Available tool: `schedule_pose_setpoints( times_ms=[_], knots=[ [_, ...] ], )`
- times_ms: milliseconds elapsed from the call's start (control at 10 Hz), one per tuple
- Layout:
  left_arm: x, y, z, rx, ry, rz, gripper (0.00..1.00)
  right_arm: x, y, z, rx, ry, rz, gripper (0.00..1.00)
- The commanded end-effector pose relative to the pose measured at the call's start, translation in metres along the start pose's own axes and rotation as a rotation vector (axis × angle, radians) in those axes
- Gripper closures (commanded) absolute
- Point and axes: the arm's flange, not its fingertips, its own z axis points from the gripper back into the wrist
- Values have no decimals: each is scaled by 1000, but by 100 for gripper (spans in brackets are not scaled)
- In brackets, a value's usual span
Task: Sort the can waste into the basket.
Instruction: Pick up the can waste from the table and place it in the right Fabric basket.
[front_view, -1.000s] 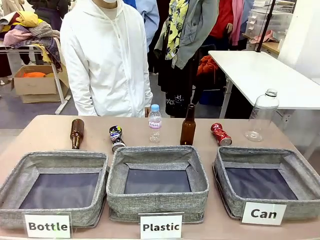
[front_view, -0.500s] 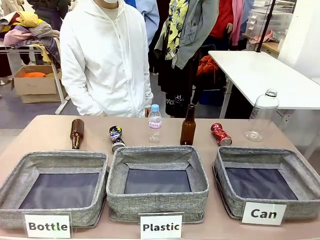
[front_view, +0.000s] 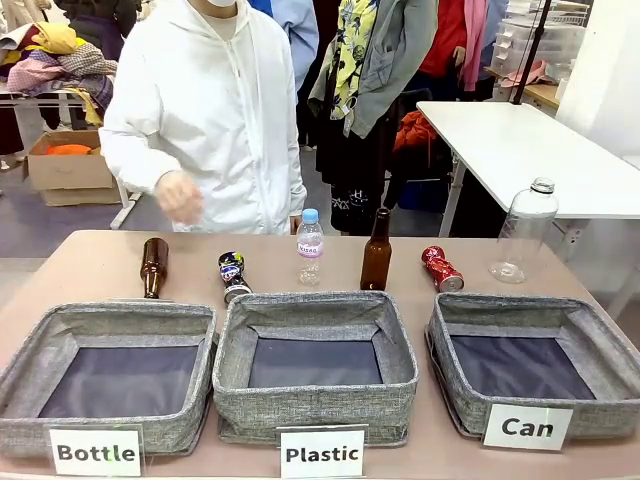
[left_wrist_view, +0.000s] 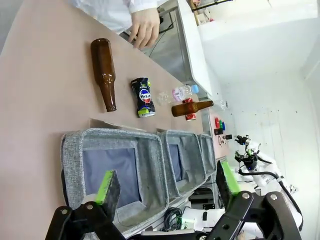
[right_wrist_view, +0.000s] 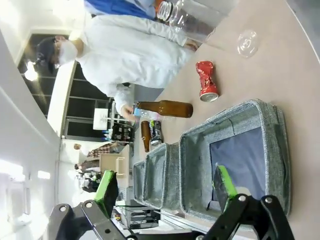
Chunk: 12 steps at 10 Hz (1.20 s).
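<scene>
A crushed red can lies on the table just behind the grey basket labelled "Can", at the right. The red can lies beyond that basket in the right wrist view. A crushed dark blue can lies behind the "Plastic" basket; the left wrist view has this can too. My left gripper is open on the near side of the "Bottle" basket. My right gripper is open on the near side of the "Can" basket. The person's hand is raised above the table's far left.
A brown bottle lies at the far left and another brown bottle stands at the middle. A small clear bottle stands between them. A large clear bottle stands at the far right. All three baskets sit along the near edge.
The person's hand has come up from their side to in front of their body. The cans, bottles and baskets have not moved.
</scene>
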Motion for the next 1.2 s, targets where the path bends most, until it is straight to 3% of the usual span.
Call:
schedule_pose_setpoints(
  times_ms=[0, 200, 400, 600, 700, 900, 1000, 1100],
  knots=[
    [3, 2, 1, -12, 0, -22, 0, -3, 50, -37, -192, 29, 149, 0],
    [3, 2, 1, -12, 0, -22, 0, -13, 105, -94, -367, 96, 316, 0],
    [3, 2, 1, -12, 0, -22, 0, -34, 148, -171, -639, 123, 487, 0],
    [3, 2, 1, -12, 0, -22, 0, -66, 168, -233, -938, 67, 664, 0],
    [3, 2, 1, -12, 0, -22, 0, -75, 171, -251, -1019, 51, 715, 0],
    [3, 2, 1, -12, 0, -22, 0, -103, 174, -244, -1061, 32, 787, 0],
    [3, 2, 1, -12, 0, -22, 0, -85, 176, -270, -939, 75, 776, 0],
    [3, 2, 1, -12, 0, -22, 0, -85, 176, -270, -939, 75, 776, 0]
  ],
)
